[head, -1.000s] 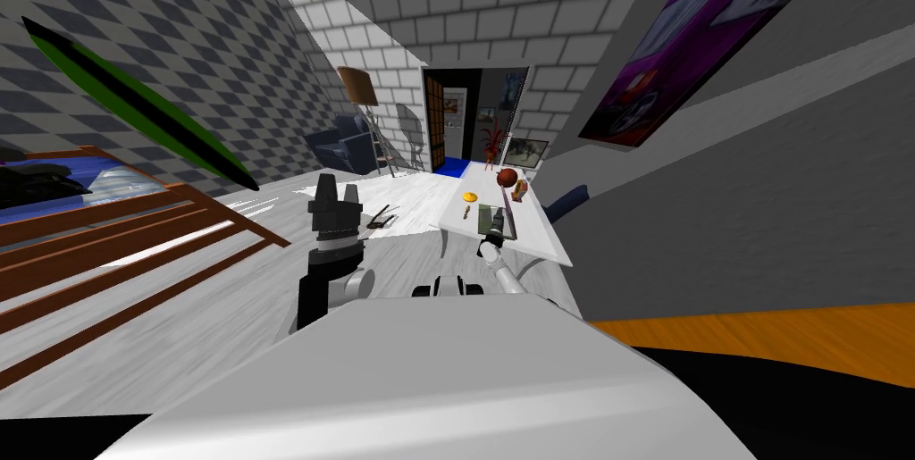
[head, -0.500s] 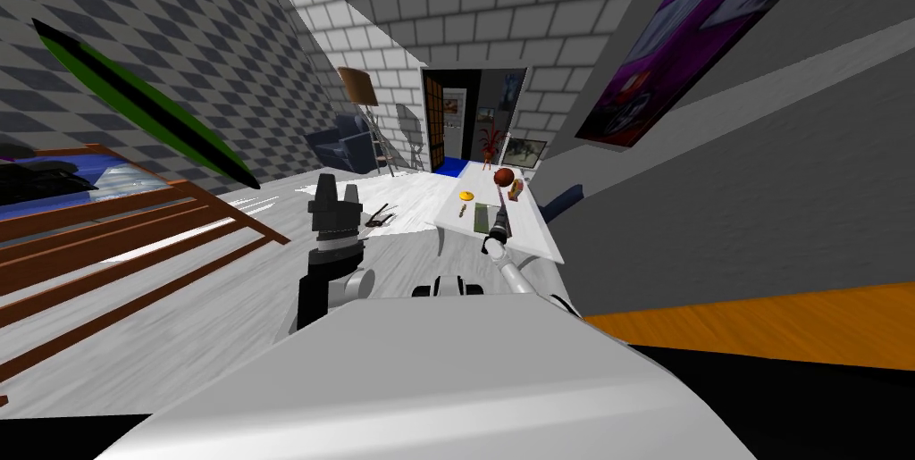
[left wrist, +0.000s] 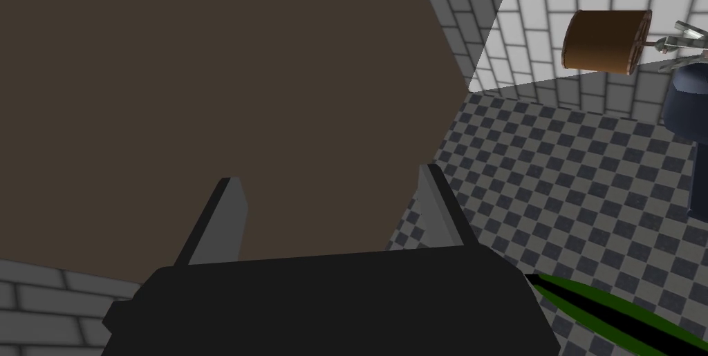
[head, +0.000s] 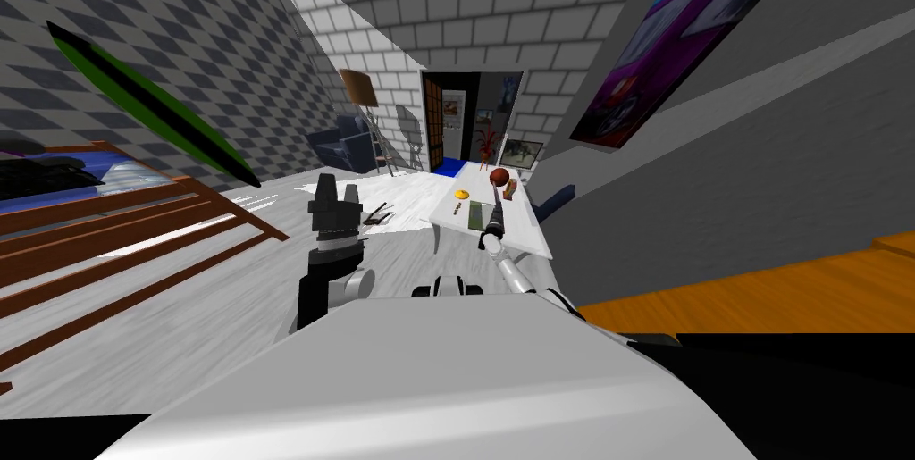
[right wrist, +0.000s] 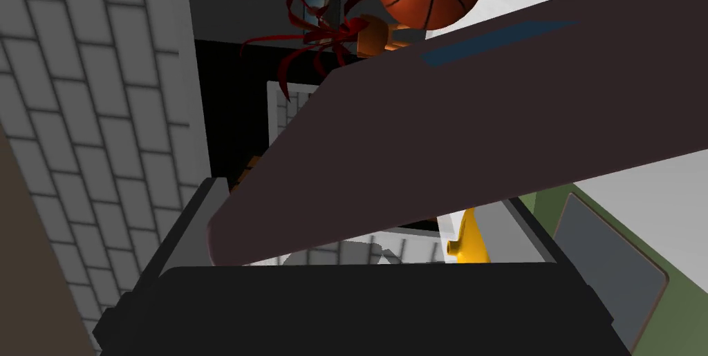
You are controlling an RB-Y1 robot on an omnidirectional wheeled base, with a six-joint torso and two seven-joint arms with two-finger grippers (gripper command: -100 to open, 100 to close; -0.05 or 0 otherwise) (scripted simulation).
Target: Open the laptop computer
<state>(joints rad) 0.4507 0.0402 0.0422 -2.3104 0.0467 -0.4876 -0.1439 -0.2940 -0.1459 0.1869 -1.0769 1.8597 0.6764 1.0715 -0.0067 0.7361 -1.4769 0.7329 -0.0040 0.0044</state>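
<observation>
Laptop (head: 477, 213) on the white table (head: 527, 233), at 12 o'clock ahead. Partly opened, by the look: dark lid (right wrist: 484, 110) raised at a slant off the olive base (right wrist: 688, 296), grey trackpad (right wrist: 608, 283) uncovered. Lid's edge lying across the right gripper (right wrist: 359, 196), fingers (right wrist: 515, 224) spread wide, not pinching, one tip hidden behind the lid. Probably left to do: swinging the lid on toward upright. Basketball (head: 499, 176) at 12 o'clock just beyond the lid, likely in its path. Small yellow thing (head: 461, 194) at 10 o'clock of the laptop, apart. Red plant (right wrist: 314, 34) farther off at 12 o'clock. Left gripper (head: 332, 204) raised at 9 o'clock, well apart from the table, fingers parted, empty.
</observation>
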